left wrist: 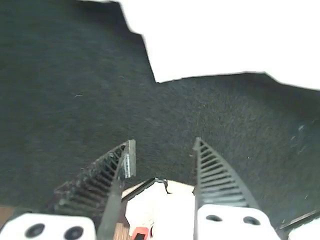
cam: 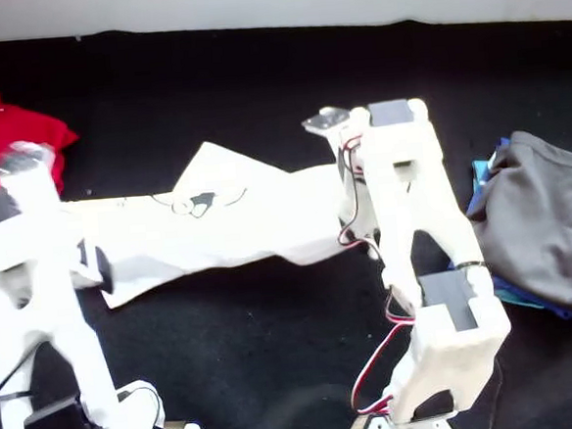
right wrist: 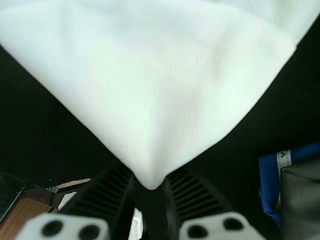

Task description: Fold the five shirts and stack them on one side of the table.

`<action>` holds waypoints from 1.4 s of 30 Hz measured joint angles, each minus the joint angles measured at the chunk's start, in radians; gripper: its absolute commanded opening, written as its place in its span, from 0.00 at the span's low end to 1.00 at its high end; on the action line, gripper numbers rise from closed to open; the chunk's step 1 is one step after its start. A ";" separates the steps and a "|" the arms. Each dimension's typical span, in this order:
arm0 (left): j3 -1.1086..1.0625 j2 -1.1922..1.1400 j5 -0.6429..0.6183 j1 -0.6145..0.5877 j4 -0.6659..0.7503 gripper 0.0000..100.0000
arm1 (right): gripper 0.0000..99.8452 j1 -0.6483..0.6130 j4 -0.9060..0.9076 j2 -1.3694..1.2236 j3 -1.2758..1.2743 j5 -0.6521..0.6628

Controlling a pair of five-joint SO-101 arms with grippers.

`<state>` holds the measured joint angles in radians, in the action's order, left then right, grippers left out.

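Left hand point(left wrist: 164, 142) spread, right hand point(right wrist: 149, 181) pinched

a spread shirt point(cam: 227, 219) is laid across the middle of the table point(cam: 277, 362), between a crumpled shirt point(cam: 10, 136) at the far left edge and a pile at the right edge, where a bunched shirt point(cam: 546, 216) is set on top of a lower shirt point(cam: 481, 173). a corner at the right end of the spread shirt is pinched in the right gripper point(right wrist: 150, 187), near the pile, while the left gripper point(left wrist: 162, 165) is held over bare table near the shirt's left end, apart from it
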<state>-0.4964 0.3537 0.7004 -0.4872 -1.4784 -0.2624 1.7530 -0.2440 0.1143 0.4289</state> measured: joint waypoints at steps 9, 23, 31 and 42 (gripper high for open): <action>-0.190 -0.092 0.044 0.057 0.261 0.23 | 0.01 0.003 0.000 0.006 -0.021 0.000; 0.098 -0.532 0.051 0.063 0.302 0.23 | 0.01 0.003 0.000 0.006 -0.025 0.000; 0.187 -0.644 0.048 0.091 0.299 0.08 | 0.01 0.003 0.000 0.020 -0.025 0.000; 0.239 -0.568 0.049 0.124 0.169 0.01 | 0.01 0.003 0.000 0.296 -0.025 0.000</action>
<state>-0.2570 -0.2140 0.7495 -0.3629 -1.3096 -0.2593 1.7530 0.0522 0.0898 0.4289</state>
